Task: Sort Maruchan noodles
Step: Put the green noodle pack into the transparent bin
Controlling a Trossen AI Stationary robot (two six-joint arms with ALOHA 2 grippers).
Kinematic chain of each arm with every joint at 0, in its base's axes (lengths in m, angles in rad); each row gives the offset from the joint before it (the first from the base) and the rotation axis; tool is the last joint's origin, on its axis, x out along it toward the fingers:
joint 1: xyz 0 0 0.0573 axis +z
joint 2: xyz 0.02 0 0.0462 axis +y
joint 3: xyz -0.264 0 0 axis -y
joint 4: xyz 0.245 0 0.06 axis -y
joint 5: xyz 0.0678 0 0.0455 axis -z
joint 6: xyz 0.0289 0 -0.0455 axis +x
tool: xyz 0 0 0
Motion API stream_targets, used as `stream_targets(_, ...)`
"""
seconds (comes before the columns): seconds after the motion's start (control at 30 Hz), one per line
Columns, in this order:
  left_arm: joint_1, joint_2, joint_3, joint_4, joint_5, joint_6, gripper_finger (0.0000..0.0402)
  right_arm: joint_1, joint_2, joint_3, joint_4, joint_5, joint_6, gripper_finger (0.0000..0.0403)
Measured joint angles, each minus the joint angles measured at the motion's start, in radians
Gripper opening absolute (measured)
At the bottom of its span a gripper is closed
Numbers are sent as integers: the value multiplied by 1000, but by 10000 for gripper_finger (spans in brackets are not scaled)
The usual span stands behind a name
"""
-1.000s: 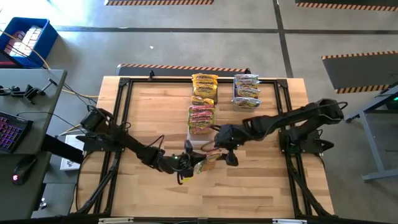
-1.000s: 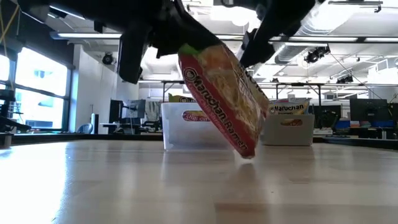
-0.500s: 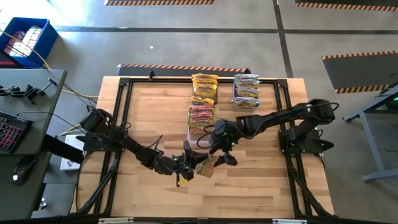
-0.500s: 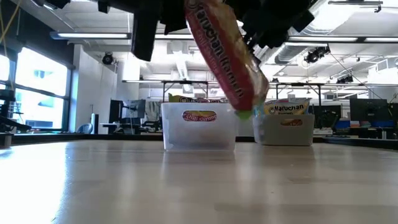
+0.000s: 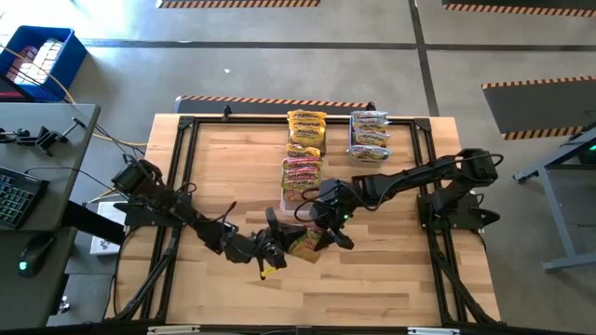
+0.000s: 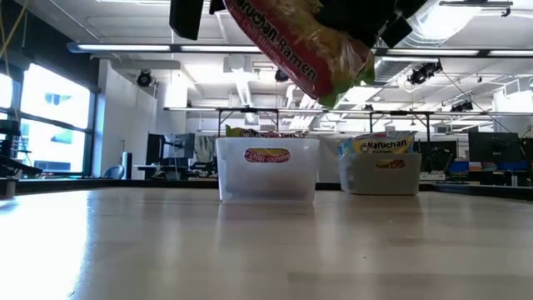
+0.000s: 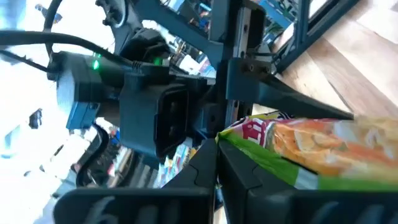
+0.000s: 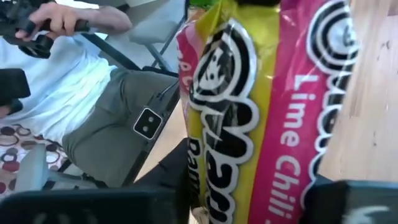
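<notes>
Two end effectors meet mid-counter on one pink-and-green crinkly plastic noodle packet (image 5: 305, 246) — light, limp, slippery; the left end effector (image 5: 271, 253) is clamped on its green end seam; the right end effector (image 5: 328, 234) straddles the other end, whether gripping I cannot tell — flat seams hold best.

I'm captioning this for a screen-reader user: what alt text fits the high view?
Seen from above, the left gripper and right gripper meet at one pink-and-green Maruchan packet over the wooden table. Behind them, three clear bins hold rows of sorted packets.
</notes>
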Motion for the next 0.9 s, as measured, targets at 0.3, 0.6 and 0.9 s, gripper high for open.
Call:
stream_targets(0.3,-27,-159,-69,-119,-53,-260,31,-17,-32,2,-6,7,30,99)
stream_targets(0.6,73,-521,-301,-330,249,-742,59,-80,-79,184,-401,227,-116,89)
stream_targets(0.9,177,-663,-439,-349,332,-876,43,-151,125,588,-929,448,-296,88)
